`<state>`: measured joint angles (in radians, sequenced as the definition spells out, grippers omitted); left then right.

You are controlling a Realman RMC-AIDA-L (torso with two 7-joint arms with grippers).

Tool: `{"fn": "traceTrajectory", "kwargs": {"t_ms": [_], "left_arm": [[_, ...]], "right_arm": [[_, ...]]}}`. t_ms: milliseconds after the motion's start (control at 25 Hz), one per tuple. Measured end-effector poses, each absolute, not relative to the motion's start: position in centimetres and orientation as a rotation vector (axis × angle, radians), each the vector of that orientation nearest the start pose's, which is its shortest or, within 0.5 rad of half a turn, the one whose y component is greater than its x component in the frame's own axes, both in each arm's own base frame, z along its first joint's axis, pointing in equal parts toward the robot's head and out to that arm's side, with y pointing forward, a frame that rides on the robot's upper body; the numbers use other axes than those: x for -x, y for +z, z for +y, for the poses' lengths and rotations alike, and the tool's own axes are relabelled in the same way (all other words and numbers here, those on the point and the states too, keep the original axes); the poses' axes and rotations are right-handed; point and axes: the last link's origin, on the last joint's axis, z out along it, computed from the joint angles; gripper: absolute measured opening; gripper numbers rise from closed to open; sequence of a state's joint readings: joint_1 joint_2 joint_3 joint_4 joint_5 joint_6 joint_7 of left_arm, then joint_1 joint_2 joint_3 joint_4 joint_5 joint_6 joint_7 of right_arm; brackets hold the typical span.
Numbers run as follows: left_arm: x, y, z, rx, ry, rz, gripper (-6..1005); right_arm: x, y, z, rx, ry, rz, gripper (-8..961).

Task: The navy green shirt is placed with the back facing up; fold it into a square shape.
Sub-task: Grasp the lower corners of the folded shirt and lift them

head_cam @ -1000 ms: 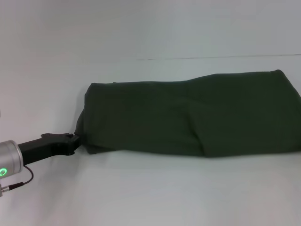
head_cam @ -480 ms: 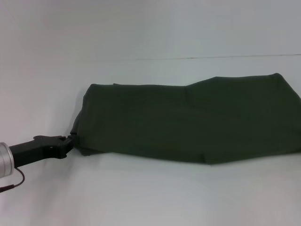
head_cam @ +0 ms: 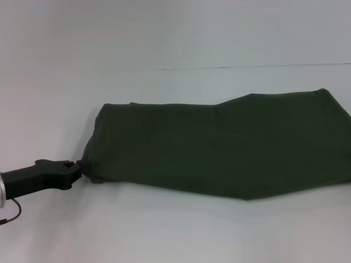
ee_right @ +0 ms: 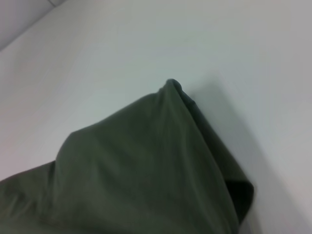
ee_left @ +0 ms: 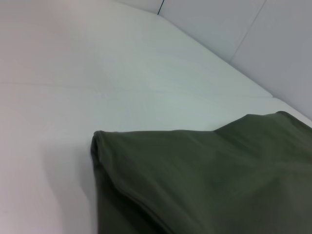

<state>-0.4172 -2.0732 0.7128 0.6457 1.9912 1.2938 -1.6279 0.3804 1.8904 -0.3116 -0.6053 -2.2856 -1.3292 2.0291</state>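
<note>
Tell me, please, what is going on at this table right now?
The robot is folding the navy green shirt, which lies as a long band across the white table. The left tool has pinched the shirt's near left corner, low over the table. The right arm is outside the head view; its wrist camera shows a raised peak of the shirt, so it probably holds the other end.

A bare lab-like test setup: a plain white worktop (head_cam: 164,230) runs on to the frame's top, with a thin seam across it.

The navy green shirt (head_cam: 219,145) was plain dark olive, without print; the table (head_cam: 164,230) was white; the left pincer (head_cam: 77,167) was black.
</note>
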Motion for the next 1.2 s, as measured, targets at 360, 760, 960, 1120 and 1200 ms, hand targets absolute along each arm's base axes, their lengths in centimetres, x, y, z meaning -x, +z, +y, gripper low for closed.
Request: {"fn": "traceTrajectory", "kwargs": {"t_ms": [360, 760, 960, 1120, 1200], "left_arm": [[32.9, 0.8, 32.1, 2.345, -0.577, -1.141, 3], [32.9, 1.4, 31.4, 2.372, -0.614, -1.142, 2], [32.5, 1.3, 30.9, 2.417, -0.63, -1.136, 3], [32.5, 1.3, 30.7, 2.437, -0.628, -1.14, 39], [32.5, 1.3, 30.7, 2.433, -0.633, -1.143, 110]], "right_arm": [[-41.3, 11.0, 28.7, 1.848, 0.554, 1.649, 15], [-41.3, 11.0, 28.5, 1.856, 0.554, 1.646, 33], [-41.2, 10.9, 28.5, 1.86, 0.555, 1.641, 43], [-41.0, 10.8, 28.4, 1.884, 0.567, 1.638, 50], [-40.6, 11.0, 28.4, 1.917, 0.576, 1.623, 54]]}}
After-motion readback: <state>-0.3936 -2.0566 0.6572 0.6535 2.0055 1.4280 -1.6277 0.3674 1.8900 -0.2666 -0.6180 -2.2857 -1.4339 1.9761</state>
